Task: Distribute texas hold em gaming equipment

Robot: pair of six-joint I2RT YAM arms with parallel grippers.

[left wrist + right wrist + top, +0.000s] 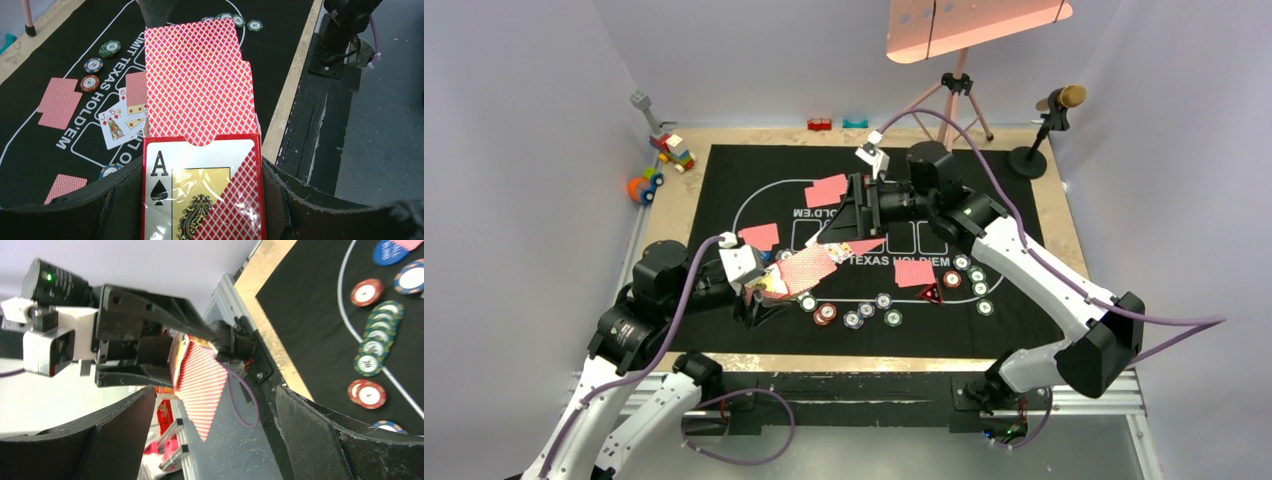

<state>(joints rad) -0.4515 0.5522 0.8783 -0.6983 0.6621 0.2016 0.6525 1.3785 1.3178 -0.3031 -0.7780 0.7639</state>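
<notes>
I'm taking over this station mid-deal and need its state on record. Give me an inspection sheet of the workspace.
Surface: black Texas Hold'em mat on a wooden table.
Job's things: face-down cards and face-up cards on the mat; poker chips along its near side; red triangular marker.
Clutter: toy blocks off the mat's far-left corner.
Grippers: left gripper shut on card box, cards sticking out; right gripper open, empty.
Cables: purple cables along both arms.
Surroundings: tripod and small black stand on the table's far edge.
</notes>
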